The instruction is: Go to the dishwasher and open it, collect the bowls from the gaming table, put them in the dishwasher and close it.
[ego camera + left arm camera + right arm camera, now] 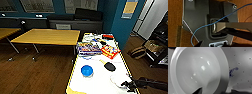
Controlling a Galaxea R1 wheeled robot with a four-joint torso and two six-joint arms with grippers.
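White bowl [199,70] (one), blue bowl [87,70] (one)

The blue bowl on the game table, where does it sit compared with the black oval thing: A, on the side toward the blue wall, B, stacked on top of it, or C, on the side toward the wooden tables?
C: the blue bowl rests on the white gaming table apart from the black oval object, on the side facing the wooden tables.
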